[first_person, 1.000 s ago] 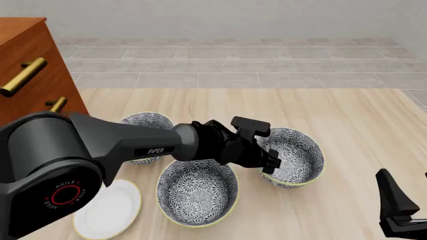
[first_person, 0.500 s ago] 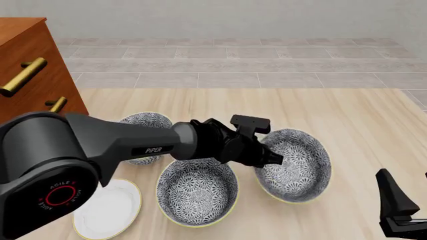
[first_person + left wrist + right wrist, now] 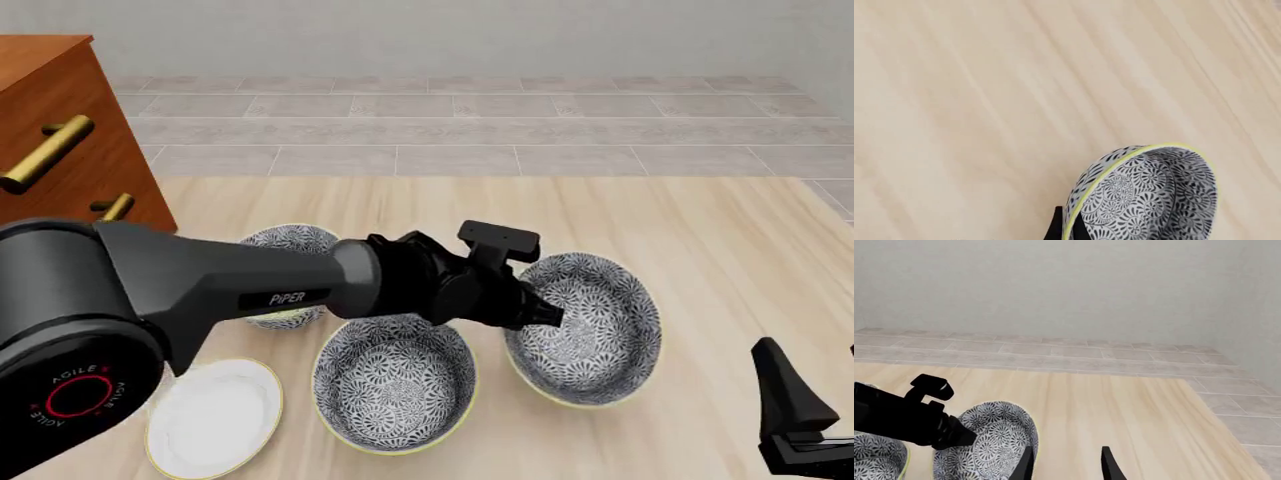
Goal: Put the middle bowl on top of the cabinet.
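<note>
The left pincer [image 3: 545,315] grips a tilted bowl [image 3: 587,325] by its rim, lifting it; next, carry it to the cabinet [image 3: 60,140]. The right pincer [image 3: 1064,462] idles, spread.

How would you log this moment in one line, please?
left pincer: shut on gripped bowl rim | gripped bowl: tilted | right pincer: open, holding nothing | cabinet: far left, bowl not on it
</note>
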`<state>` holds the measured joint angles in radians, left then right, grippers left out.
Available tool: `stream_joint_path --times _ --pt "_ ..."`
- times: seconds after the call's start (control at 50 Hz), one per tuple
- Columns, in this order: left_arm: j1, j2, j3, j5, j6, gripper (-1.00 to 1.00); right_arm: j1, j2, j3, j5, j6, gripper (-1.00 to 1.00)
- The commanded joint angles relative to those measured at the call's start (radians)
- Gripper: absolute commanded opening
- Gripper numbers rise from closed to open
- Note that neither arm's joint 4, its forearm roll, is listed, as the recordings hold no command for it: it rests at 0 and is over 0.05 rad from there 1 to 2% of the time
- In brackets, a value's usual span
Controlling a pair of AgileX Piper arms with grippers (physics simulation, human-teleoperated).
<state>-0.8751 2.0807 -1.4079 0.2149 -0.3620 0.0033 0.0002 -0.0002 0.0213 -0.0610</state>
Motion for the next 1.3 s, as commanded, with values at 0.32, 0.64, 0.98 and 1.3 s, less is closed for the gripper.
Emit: stream_joint_path --times 0.32,0.64,0.98,1.3 --pt "0.016 -0.132 0.024 -0.023 0.013 -1.00 0.000 0.000 0.000 0.001 -0.003 1.00" --pt "0.013 -0.143 0.029 -0.026 0.020 -1.00 -0.002 0.000 0.000 0.003 -0.002 1.00" --pt "0.025 -0.206 0.049 -0.017 0.034 -1.00 -0.002 0.000 0.000 0.003 -0.003 1.00" --pt "0.047 -0.342 0.050 0.053 0.082 -1.00 -0.002 0.000 0.000 0.004 -0.004 1.00"
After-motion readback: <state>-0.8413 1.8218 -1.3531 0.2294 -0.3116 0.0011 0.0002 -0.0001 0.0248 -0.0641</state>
